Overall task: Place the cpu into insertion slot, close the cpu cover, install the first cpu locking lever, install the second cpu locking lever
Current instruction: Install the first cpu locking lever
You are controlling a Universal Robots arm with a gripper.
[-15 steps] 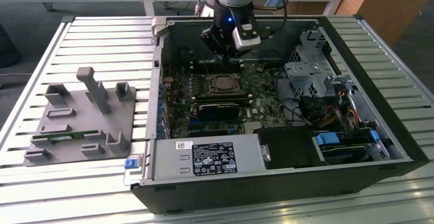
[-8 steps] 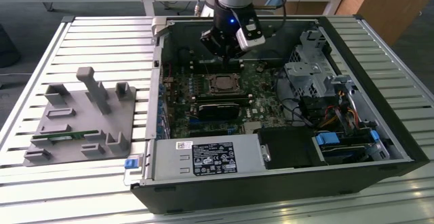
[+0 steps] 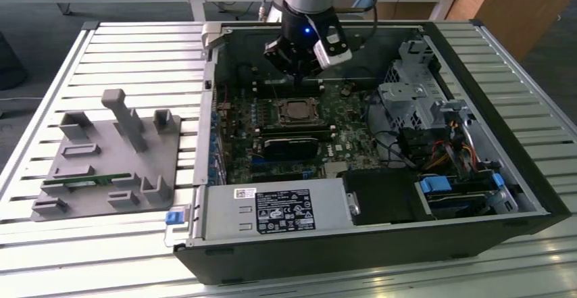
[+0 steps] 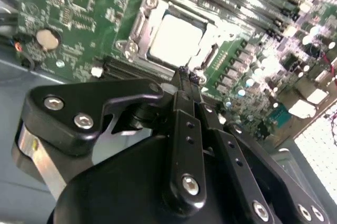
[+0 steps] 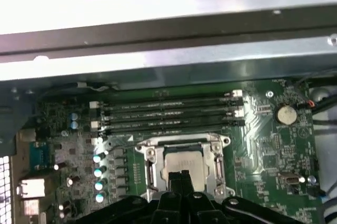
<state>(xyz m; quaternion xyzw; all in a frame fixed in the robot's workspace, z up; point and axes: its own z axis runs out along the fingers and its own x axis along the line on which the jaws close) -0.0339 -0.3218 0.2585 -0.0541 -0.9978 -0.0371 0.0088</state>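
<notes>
Presently my gripper (image 3: 298, 75) hangs inside the open black computer case (image 3: 379, 247), low over the green circuit board (image 5: 268, 147). Its tips are near the far side of the small square black-rimmed insertion slot (image 3: 281, 111). My fingers (image 4: 181, 103) are pressed together and carry nothing. The flat square cpu (image 5: 181, 162), with its dull silver-grey top, lies seated in the slot. The thin square silver metal cpu cover (image 5: 150, 163) lies down around it.

Finding: placing and closing appear done, so I judge the locking levers to be the step in hand. I cannot tell whether either lever is latched. Working a lever calls for the closed tips to be set against a slim part close beside the frame, without bearing on the chip.
</notes>
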